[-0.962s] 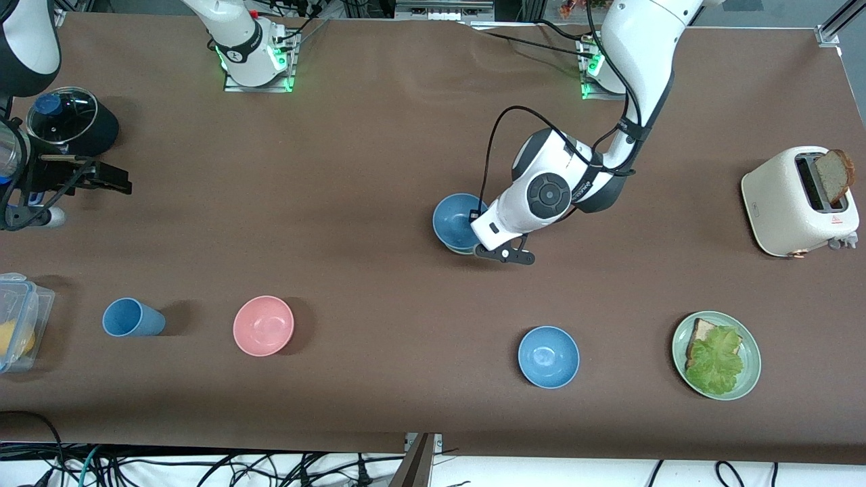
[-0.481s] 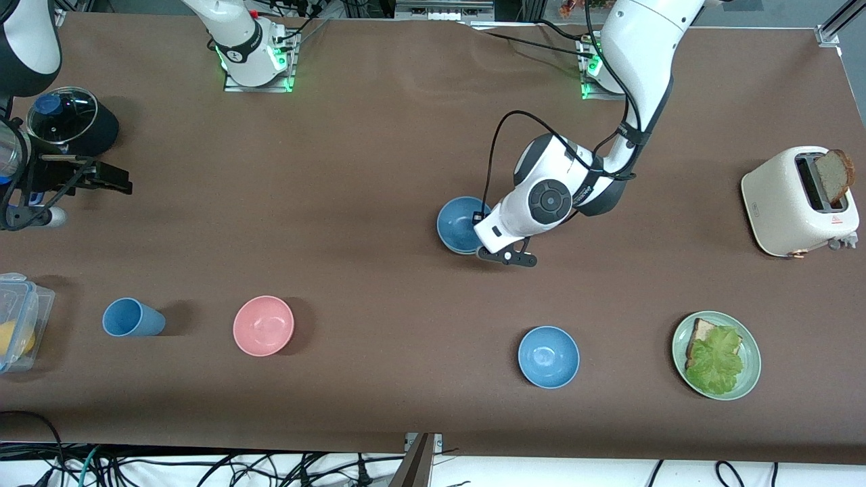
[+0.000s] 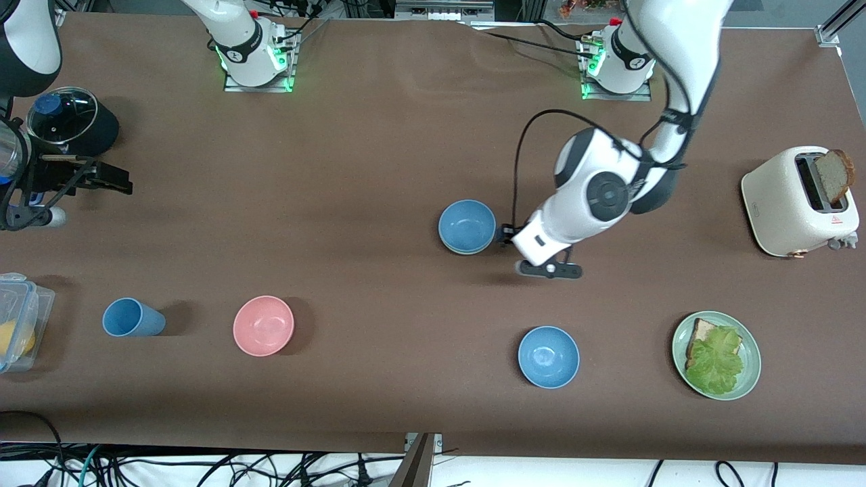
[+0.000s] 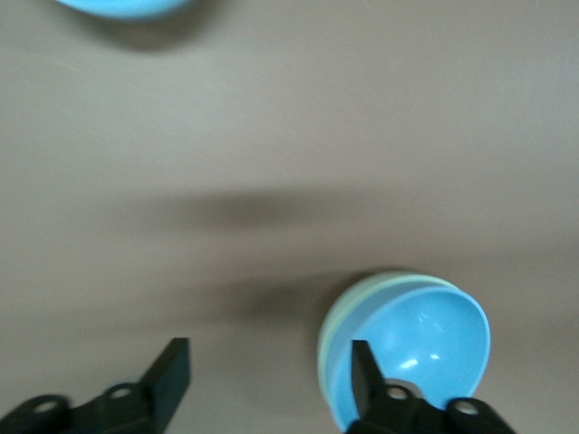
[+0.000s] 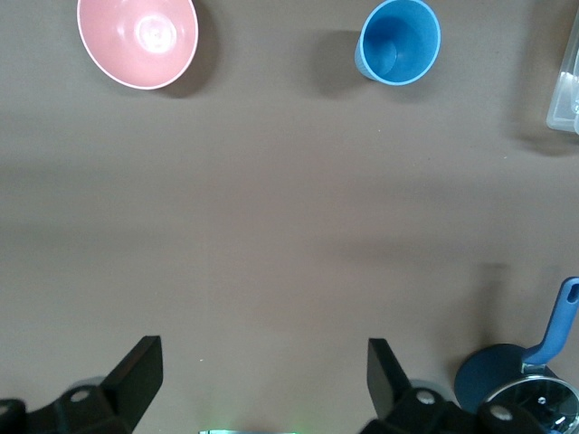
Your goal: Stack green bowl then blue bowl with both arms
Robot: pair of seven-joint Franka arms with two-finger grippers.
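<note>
A blue bowl [image 3: 467, 225] sits nested in the green bowl [image 3: 467, 251], of which only a thin pale rim [image 4: 336, 312] shows, at the table's middle. My left gripper [image 4: 269, 357] is open with nothing between its fingers. It hangs over bare table just beside the stack, toward the left arm's end. One of its fingers [image 4: 362, 366] overlaps the blue bowl [image 4: 416, 348] in the left wrist view. A second blue bowl [image 3: 549, 356] stands alone nearer the front camera. My right gripper [image 5: 262, 362] waits open over bare table at the right arm's end.
A pink bowl [image 3: 263, 325], a blue cup [image 3: 132, 318] and a clear box [image 3: 20, 321] stand toward the right arm's end. A black pot with a glass lid [image 3: 64, 122] is there too. A toaster [image 3: 798, 201] and a lettuce plate [image 3: 751, 382] stand at the left arm's end.
My left gripper has opened, let go of the blue bowl and pulled away toward the left arm's end. The blue bowl stays in the green one. The right arm has not moved.
</note>
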